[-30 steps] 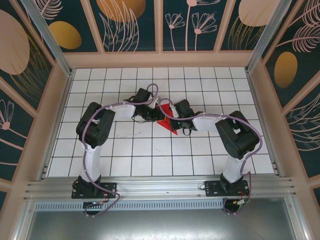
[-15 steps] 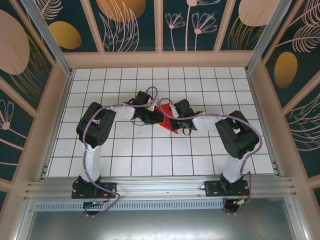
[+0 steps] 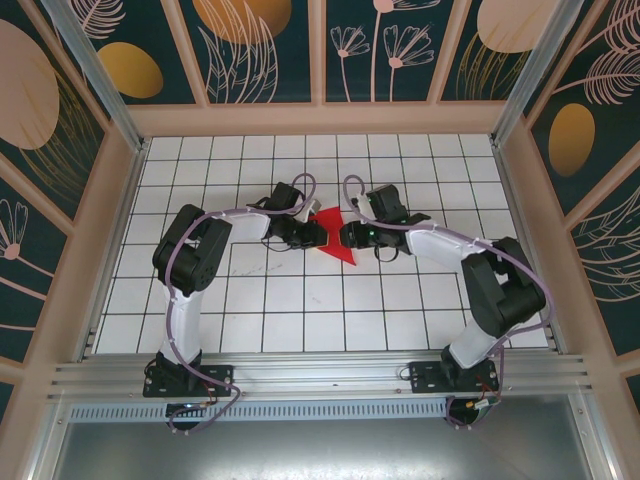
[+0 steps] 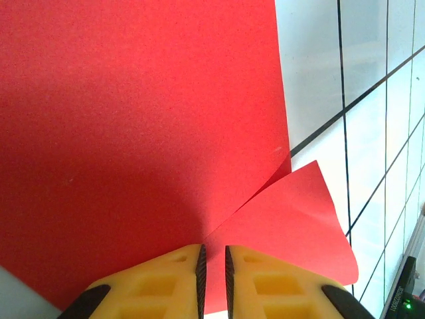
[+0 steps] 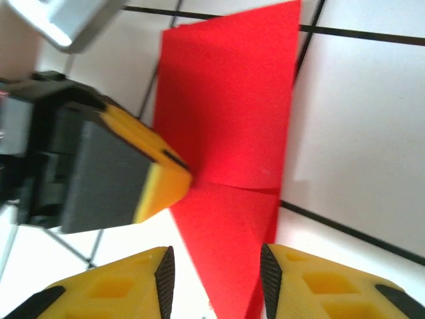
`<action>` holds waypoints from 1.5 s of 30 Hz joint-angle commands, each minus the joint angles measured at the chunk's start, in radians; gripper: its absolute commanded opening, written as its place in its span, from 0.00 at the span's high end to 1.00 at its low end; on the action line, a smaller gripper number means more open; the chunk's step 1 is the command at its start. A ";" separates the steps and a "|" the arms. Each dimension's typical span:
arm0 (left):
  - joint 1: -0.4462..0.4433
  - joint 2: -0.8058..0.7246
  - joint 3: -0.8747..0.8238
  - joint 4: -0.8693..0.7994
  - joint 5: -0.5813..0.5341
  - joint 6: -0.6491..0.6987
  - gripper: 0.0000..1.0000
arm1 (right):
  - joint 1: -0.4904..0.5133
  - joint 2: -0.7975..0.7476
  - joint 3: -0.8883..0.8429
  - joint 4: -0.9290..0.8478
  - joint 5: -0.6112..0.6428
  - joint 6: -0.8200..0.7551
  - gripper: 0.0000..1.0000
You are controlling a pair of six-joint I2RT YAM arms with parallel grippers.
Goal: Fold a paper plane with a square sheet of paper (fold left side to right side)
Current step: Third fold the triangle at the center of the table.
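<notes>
Left gripper (image 4: 212,266) is narrow, its 2 fingers pinched on the edge of the square sheet of paper (image 4: 133,133) where 2 flaps meet. Right gripper (image 5: 214,269) is wide, its fingers either side of the lower flap. The sheet is mid-table (image 3: 300,300), partly folded, between both grippers.

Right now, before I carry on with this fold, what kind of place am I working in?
Most likely a purpose-built robot test cell, not a home or shop: a white grid-tiled table, an aluminium frame rail holding the left arm and right arm, and decorated panel walls boxing it in.
</notes>
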 commanded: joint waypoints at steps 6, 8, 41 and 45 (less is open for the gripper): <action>-0.007 0.051 -0.032 -0.070 -0.092 0.036 0.80 | 0.009 0.139 0.060 -0.012 -0.300 0.178 0.79; -0.007 0.047 -0.031 -0.070 -0.093 0.034 0.80 | 0.008 0.168 0.081 -0.028 -0.284 0.185 0.81; -0.007 0.066 -0.014 -0.091 -0.112 0.052 0.81 | -0.026 0.220 0.002 -0.086 -0.223 0.210 0.86; -0.006 0.071 -0.014 -0.090 -0.118 0.052 0.81 | -0.038 0.199 -0.032 -0.094 -0.219 0.211 0.86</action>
